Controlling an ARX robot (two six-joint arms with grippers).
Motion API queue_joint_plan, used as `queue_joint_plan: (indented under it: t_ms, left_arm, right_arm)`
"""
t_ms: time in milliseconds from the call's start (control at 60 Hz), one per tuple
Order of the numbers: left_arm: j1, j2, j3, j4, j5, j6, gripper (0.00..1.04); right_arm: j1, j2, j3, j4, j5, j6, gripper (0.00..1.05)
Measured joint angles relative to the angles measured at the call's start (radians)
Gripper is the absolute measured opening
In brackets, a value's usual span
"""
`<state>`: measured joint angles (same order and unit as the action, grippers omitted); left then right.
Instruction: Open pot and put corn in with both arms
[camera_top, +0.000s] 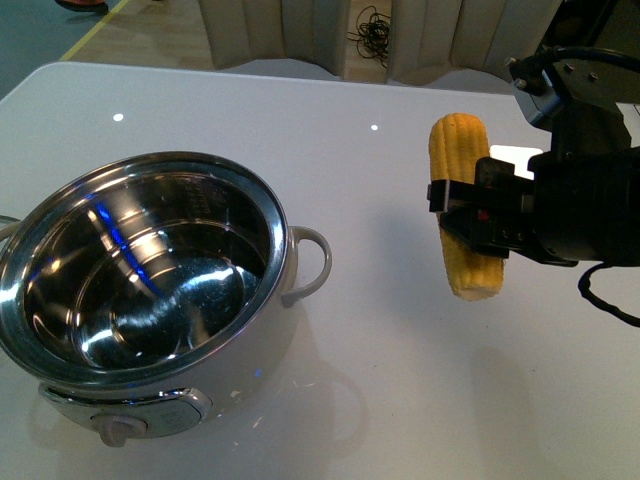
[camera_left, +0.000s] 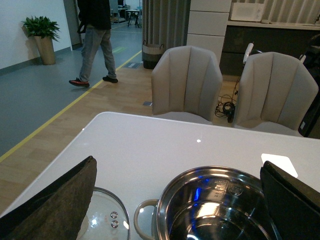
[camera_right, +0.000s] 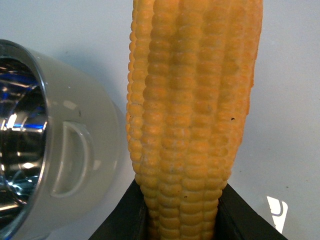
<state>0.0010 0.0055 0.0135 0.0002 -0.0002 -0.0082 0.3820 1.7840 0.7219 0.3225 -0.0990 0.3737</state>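
In the front view, your right gripper (camera_top: 470, 215) is clenched across the middle of the corn cob (camera_top: 462, 150). It holds the cob off the white table (camera_top: 380, 400) with its long axis nearly upright, one end up and the other hanging below the jaws. The electric pot (camera_top: 290, 290) sits uncovered well to the cob's left, its steel bowl bare, so the carry you have ahead looks like a leftward one over the near loop handle and the rim. In the left wrist view, your left gripper (camera_left: 177, 165) is spread wide and grasping nothing, held high and back from the pot's mouth. The glass lid (camera_left: 107, 215) lies flat on the table just beside the pot's other loop handle. In the right wrist view, the cob fills the frame between the two dark pads, gripped firmly, with the pot's cream wall and handle close beside it. The right arm is plainly the one to finish this, and the left can stay where it is, clear of the opening.
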Motion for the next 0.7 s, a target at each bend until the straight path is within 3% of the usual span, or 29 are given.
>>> queue_joint_plan:
  t_ms: [700]
  left_arm:
    - [0.0, 0.0, 0.0, 0.0, 0.0, 0.0, 0.98]
  right_arm:
    - [0.188, 0.109, 0.303, -0.15, 0.024, 0.219, 0.28]
